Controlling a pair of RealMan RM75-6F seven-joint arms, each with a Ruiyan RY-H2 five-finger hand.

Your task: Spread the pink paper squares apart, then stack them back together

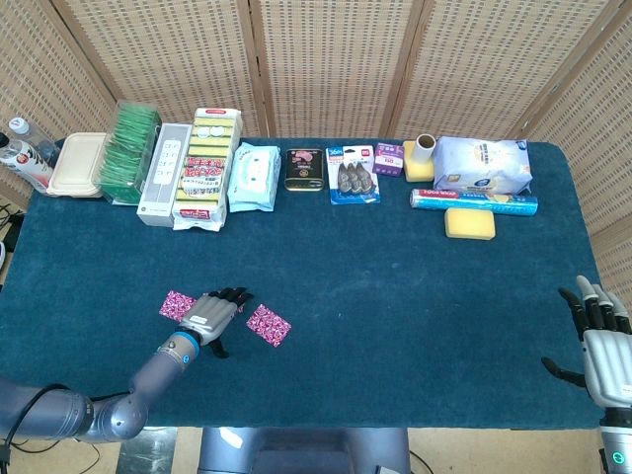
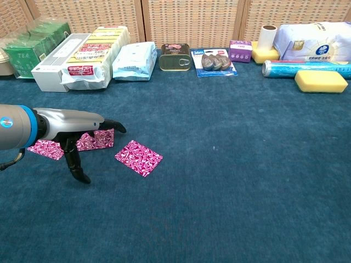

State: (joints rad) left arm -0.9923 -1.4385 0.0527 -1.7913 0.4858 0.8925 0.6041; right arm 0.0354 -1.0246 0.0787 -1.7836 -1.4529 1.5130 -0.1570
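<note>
Paper squares (image 2: pixel 138 158) magenta-pink with white swirl pattern; surface (image 1: pixel 395 286) deep teal-blue; sponge (image 1: pixel 469 224) yellow; tea boxes (image 1: pixel 128 153) green; left hand (image 1: pixel 208 316) silver-grey, fingers (image 1: pixel 235 294) black

The one word that reads clearly is "TEA", in pale letters on the front of the green box (image 2: pixel 28 55) at the far left of the worktop in the chest view. The yellow sponge pack (image 2: pixel 90 53), the white bag (image 2: pixel 317 44) and the blister card (image 2: pixel 215 61) all carry print, but it is too small to read.
</note>
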